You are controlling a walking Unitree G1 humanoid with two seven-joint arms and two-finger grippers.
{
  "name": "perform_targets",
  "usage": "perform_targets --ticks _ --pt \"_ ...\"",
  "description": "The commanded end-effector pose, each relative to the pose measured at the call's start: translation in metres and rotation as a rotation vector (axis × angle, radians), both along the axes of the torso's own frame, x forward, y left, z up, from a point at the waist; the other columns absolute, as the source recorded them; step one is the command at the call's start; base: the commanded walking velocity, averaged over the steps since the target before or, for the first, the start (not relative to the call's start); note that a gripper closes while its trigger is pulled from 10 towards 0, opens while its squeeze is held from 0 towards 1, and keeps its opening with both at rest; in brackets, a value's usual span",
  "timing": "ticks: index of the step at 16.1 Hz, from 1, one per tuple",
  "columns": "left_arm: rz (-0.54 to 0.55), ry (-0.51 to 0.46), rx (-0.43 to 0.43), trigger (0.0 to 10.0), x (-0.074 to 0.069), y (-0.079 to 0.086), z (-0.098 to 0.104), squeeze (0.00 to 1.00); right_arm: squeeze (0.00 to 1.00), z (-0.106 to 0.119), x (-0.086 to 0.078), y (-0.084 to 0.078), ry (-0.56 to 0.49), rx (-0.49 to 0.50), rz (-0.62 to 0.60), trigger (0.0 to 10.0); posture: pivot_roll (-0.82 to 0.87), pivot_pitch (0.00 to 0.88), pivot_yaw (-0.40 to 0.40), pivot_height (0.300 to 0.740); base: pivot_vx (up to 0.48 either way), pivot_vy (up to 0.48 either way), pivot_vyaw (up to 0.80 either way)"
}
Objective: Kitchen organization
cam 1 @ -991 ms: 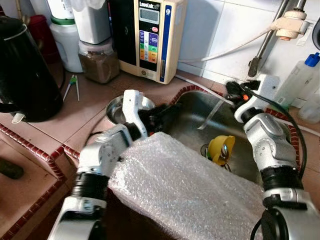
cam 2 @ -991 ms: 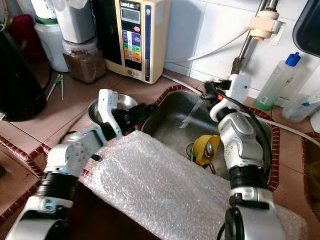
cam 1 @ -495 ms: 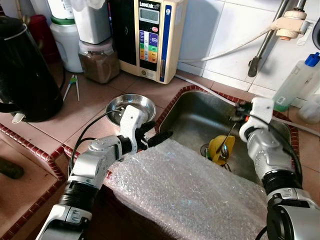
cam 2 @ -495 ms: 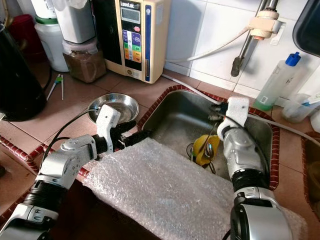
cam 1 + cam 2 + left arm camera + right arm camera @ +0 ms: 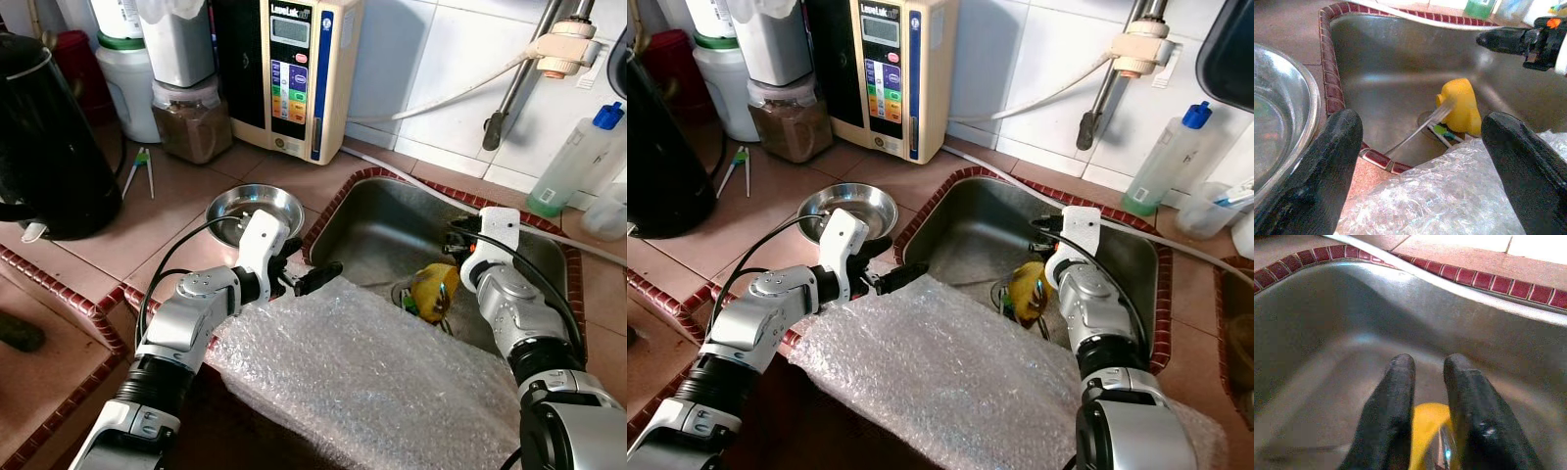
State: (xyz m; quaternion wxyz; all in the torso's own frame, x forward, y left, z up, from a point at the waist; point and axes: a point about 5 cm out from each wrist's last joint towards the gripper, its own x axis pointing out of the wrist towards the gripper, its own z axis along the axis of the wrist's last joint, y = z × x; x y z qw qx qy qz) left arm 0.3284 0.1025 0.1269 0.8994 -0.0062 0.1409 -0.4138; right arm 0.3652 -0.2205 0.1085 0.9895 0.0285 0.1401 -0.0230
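Observation:
A yellow cup (image 5: 431,289) lies on its side by the drain of the steel sink (image 5: 392,196), with a metal spoon in it. My right gripper (image 5: 453,240) hovers just above the cup. Its fingers (image 5: 1398,396) are a narrow gap apart with nothing between them. A thin metal utensil (image 5: 1420,129), blurred, leans from the cup towards the sink's left wall. My left gripper (image 5: 313,266) is wide open over the sink's left rim. It sits between the steel bowl (image 5: 253,208) and a sheet of bubble wrap (image 5: 362,382) draped over the front edge.
On the tiled counter to the left stand a black kettle (image 5: 49,137), a jar of brown powder (image 5: 191,122) and a water machine (image 5: 294,69). A tap pipe (image 5: 514,83) and a blue-capped bottle (image 5: 578,157) stand behind the sink. A green-handled tool (image 5: 142,166) lies on the tiles.
My left gripper came down over the sink's left rim. My right gripper came down from the back rim to just above the cup; the thin utensil that hung from it now lies in the sink.

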Motion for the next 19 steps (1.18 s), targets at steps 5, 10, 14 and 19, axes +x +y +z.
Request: perform_targets --ticks 5,10,14,19 --pt "0.049 -0.044 0.006 10.0 0.008 0.002 0.007 1.00 1.00 0.006 0.003 0.002 -0.025 -0.007 0.021 10.0 -0.03 0.000 -0.032 0.740 0.000 0.000 0.00" --pt "0.414 -0.193 -0.034 10.0 0.038 0.032 0.033 1.00 1.00 0.017 0.001 0.034 -0.144 0.085 0.197 10.0 -0.04 0.000 -0.029 0.740 0.000 0.000 0.00" --pt "0.596 -0.195 -0.034 10.0 0.048 0.054 0.033 1.00 1.00 0.013 -0.006 0.041 -0.145 0.073 0.240 10.0 -0.04 0.000 -0.027 0.740 0.000 0.000 0.00" --pt "0.832 -0.106 0.049 10.0 0.052 0.090 0.018 1.00 1.00 0.018 -0.015 0.057 -0.183 0.088 0.354 10.0 -0.04 0.000 -0.019 0.740 0.000 0.000 0.00"
